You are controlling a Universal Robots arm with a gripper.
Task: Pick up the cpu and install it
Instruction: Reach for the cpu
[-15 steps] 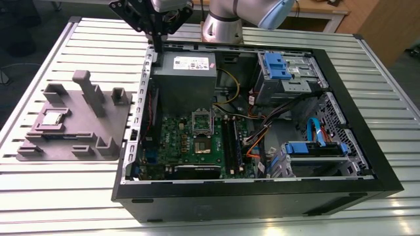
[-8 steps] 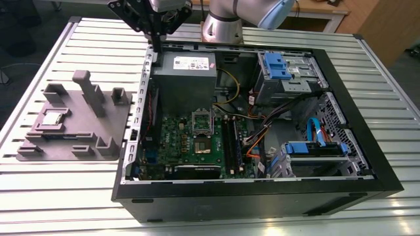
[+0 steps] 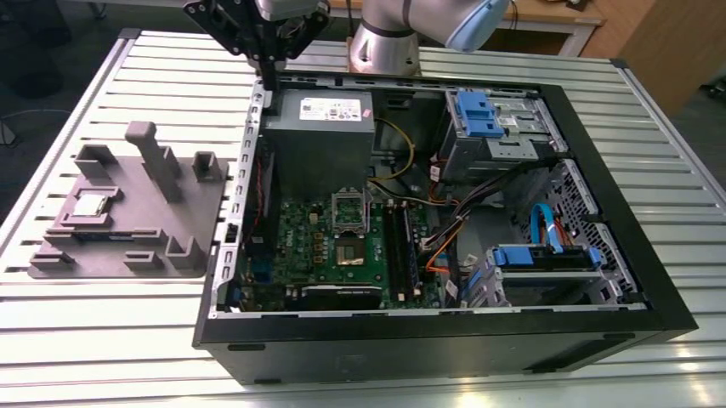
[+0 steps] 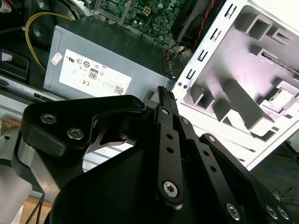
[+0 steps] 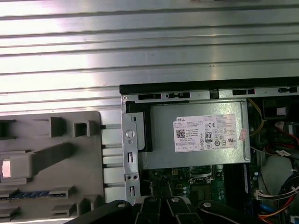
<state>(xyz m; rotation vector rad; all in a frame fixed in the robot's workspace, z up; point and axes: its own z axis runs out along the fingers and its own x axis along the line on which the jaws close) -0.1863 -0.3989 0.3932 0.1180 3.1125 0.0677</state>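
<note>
Cpu [image 3: 91, 205] lies on the grey fixture tray [image 3: 210, 234], not yet picked; my gripper [image 3: 272, 78], pinched narrow and empty, hangs above the computer case [image 3: 454, 344].

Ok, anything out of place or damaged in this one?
Nothing stands out. The cpu lies flat in its seat on the tray, beside the open case, and the empty pincer hangs over the case's edge by the power supply.

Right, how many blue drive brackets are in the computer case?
2. One bracket sits at the far end of the case; the other sits nearer the camera. Cables may hide more.
</note>
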